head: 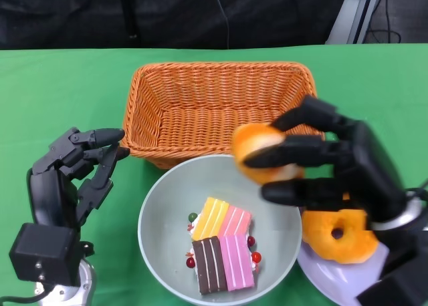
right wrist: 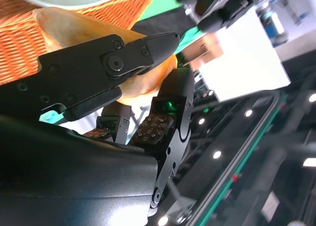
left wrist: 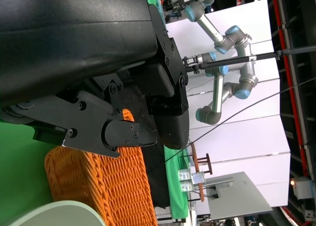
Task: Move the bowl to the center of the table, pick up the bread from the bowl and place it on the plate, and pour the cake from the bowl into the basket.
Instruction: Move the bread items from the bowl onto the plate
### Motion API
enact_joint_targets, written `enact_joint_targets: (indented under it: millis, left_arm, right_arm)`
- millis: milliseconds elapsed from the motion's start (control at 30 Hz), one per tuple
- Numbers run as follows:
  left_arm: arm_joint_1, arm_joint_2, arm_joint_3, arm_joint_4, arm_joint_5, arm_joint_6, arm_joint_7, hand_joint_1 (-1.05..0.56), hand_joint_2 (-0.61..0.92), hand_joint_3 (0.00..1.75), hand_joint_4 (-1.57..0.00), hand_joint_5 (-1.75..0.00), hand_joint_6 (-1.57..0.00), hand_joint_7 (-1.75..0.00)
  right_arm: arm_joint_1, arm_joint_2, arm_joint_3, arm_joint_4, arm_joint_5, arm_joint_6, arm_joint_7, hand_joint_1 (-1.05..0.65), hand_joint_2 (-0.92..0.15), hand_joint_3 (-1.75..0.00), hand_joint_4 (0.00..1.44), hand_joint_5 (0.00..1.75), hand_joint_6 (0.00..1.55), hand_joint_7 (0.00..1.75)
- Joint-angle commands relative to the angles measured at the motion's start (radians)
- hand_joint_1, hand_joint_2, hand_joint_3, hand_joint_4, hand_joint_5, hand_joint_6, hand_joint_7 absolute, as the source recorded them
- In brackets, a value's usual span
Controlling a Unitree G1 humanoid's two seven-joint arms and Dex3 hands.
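A pale grey-green bowl (head: 160,206) sits near the table's front, just before the orange wicker basket (head: 217,95). In the bowl lies a striped cake (head: 222,244) in yellow, pink and brown. My right hand (head: 334,162) grips an orange bread roll (head: 255,142) above the bowl's right rim; the right wrist view shows the roll (right wrist: 64,26) between the fingers (right wrist: 98,68). A second bread, ring-shaped (head: 340,236), lies on the lilac plate (head: 321,272) at the lower right. My left hand (head: 73,172) hovers open left of the bowl, holding nothing.
Green cloth (head: 60,92) covers the table, with a dark backdrop behind. The basket (left wrist: 98,186) and bowl rim (left wrist: 54,213) show in the left wrist view, with robot arms and white panels beyond.
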Motion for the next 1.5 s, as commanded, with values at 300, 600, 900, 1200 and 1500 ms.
enact_joint_targets:
  millis: [300,600,900,1200,1500]
  left_arm:
    - [-0.018,0.014,0.012,0.002,-0.018,-0.003,-0.004,-0.15,0.92,0.27,-0.91,-0.72,-0.96,-0.62]
    - [-0.022,0.017,0.017,-0.012,-0.030,0.006,-0.009,-0.13,0.92,0.27,-0.91,-0.73,-0.96,-0.62]
    - [-0.022,0.022,0.019,-0.019,-0.031,0.009,-0.021,-0.14,0.92,0.29,-0.89,-0.75,-0.95,-0.62]
    - [-0.025,0.012,0.019,-0.018,-0.020,0.010,-0.005,-0.14,0.92,0.26,-0.90,-0.76,-0.97,-0.62]
    - [-0.022,0.011,0.018,-0.019,-0.008,0.012,0.004,-0.14,0.92,0.26,-0.89,-0.76,-0.96,-0.62]
  right_arm:
    - [0.118,-0.069,-0.266,0.055,0.197,-0.181,0.033,-0.14,-0.68,-0.64,0.74,1.52,0.75,1.17]
    - [0.181,-0.088,-0.460,0.186,0.004,-0.297,-0.058,-0.11,-0.62,-0.71,0.82,1.44,0.81,1.09]
    - [0.234,-0.145,-0.464,0.221,-0.280,-0.211,-0.253,-0.16,-0.67,-0.57,0.83,1.45,0.88,0.97]
    - [0.185,-0.200,-0.293,0.303,-0.351,-0.148,-0.350,-0.11,-0.74,-0.41,0.84,1.43,0.92,0.91]
    - [0.139,-0.212,-0.173,0.365,-0.307,-0.132,-0.324,-0.10,-0.73,-0.31,0.91,1.26,0.97,0.79]
